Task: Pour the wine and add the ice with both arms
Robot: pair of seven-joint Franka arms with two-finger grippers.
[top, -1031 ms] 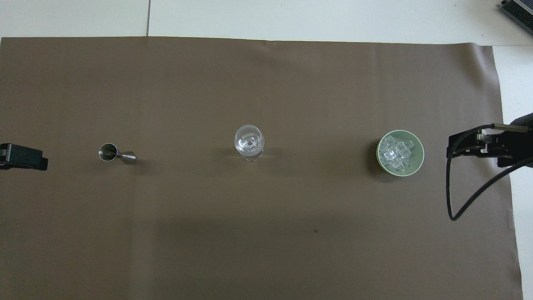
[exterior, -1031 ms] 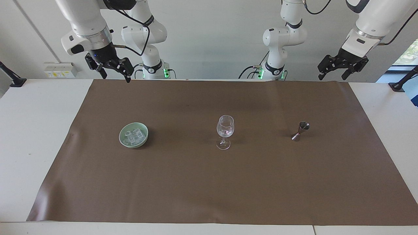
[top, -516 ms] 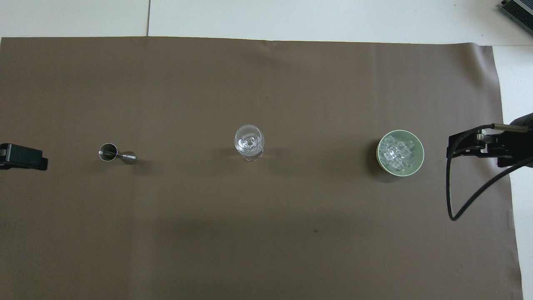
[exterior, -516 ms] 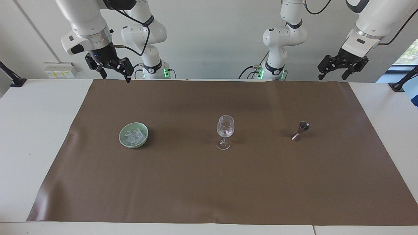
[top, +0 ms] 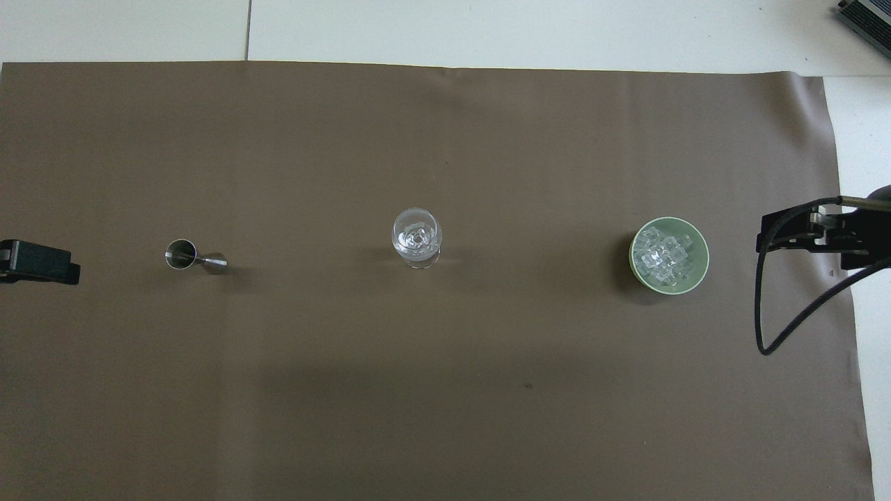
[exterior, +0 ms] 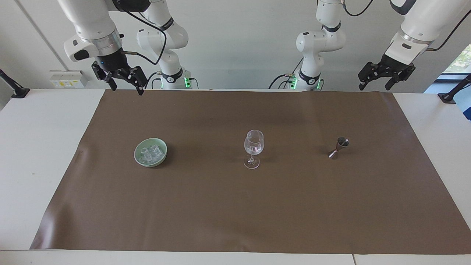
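A stemmed wine glass (exterior: pixel 254 147) stands mid-mat with clear ice cubes in its bowl; seen from overhead, the glass (top: pixel 416 236) is upright. More ice (exterior: pixel 151 154) fills a green bowl (exterior: pixel 137 154) toward the right arm's end. A steel jigger (exterior: pixel 338 148) stands toward the left arm's end. I cannot tell whether any wine is present. My right gripper (exterior: pixel 127 89) hangs open and empty above the middle of the mat's right end. My left gripper (exterior: pixel 374 87) hangs open and empty above the middle of the mat's left end. Neither touches anything.
A brown mat (exterior: pixel 235 213) covers most of the white table (exterior: pixel 33 147). In the overhead view the bowl (top: pixel 703 268), jigger (top: pixel 195 257) and glass form one row. A black cable (top: pixel 786 327) loops below the right gripper (top: pixel 766 233); only part of the left gripper (top: pixel 42 261) shows.
The right gripper has drifted a little toward its own end of the table, away from the bowl. The left gripper and the objects have hardly moved.
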